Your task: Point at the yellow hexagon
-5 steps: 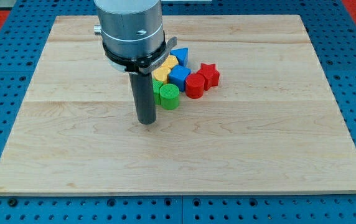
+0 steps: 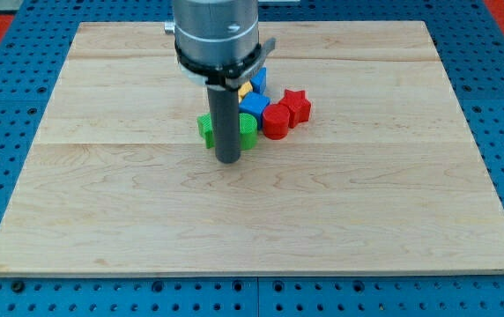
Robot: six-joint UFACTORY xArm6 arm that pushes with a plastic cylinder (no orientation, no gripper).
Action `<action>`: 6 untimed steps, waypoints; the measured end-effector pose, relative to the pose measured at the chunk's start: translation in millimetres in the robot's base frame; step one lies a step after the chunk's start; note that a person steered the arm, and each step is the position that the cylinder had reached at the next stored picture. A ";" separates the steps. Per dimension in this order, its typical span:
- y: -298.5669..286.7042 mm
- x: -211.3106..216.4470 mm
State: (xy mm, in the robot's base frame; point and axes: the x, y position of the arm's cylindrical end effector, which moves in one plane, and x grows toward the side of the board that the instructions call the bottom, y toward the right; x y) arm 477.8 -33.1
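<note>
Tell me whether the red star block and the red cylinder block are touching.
Touching. The camera view shows the red star block pressed against the upper right side of the red cylinder block, with no board visible between them.

The counter (image 2: 129,202) is made of pale, matt wood, with grain and plank seams visible. The arm's housing (image 2: 217,31) is seen as smooth, faintly shiny grey metal, the rod (image 2: 226,123) as dark and matt. Fine ridges are shown on the green cylinder (image 2: 248,132); the red star (image 2: 298,104) looks smooth plastic.
</note>
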 end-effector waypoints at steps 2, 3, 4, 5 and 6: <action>118.3 -24.8; 159.1 -89.6; 146.5 -168.8; 103.9 -245.4; 33.7 -242.8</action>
State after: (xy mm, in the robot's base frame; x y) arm 235.0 0.6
